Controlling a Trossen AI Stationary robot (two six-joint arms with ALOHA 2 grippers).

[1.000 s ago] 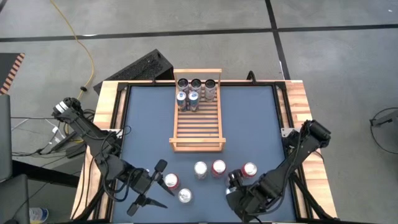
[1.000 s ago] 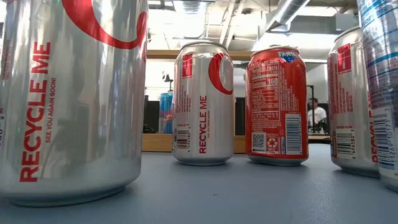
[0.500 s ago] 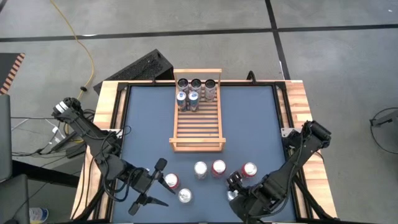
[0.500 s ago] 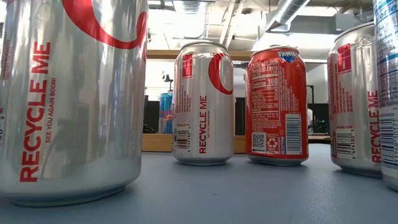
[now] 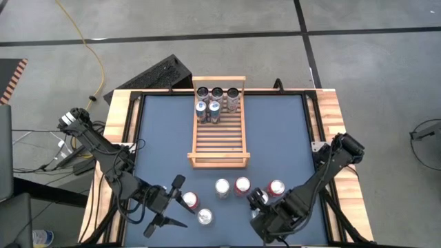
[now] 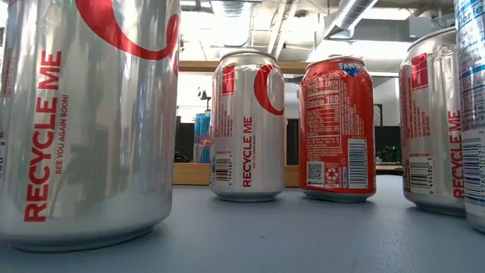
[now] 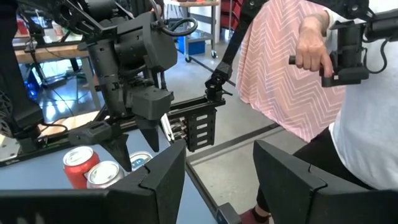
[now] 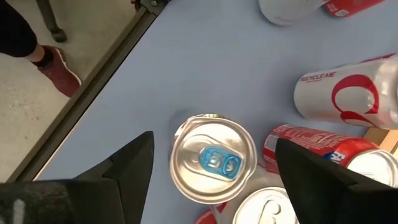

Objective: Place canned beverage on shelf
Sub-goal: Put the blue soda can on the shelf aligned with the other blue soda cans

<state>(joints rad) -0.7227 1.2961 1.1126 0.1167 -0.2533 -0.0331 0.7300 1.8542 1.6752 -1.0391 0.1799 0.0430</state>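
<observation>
The light-wood slatted shelf (image 5: 218,127) lies at the table's far middle, with several cans standing at its far end (image 5: 216,100). Loose cans stand near the front edge: a silver one (image 5: 222,187), two red ones (image 5: 242,185) (image 5: 275,188) and two by my left gripper (image 5: 189,200) (image 5: 204,217). My right gripper (image 8: 214,163) is open and points down over a can with a blue tab (image 8: 213,158), one finger on either side of its top, apart from it. My left gripper (image 5: 172,203) is open and empty beside the front-left cans.
In the low view the loose cans stand close together (image 6: 246,125) (image 6: 337,129) (image 6: 432,129), with a blue-and-white can (image 6: 474,114) at the right edge. A person in a pink striped top (image 7: 292,68) stands beyond the table's front edge. The near part of the shelf (image 5: 218,148) is bare.
The blue-and-white can at the right edge of the low view has shifted a little toward that edge. My right arm has shifted slightly over the front-right cans. My left arm has kept still.
</observation>
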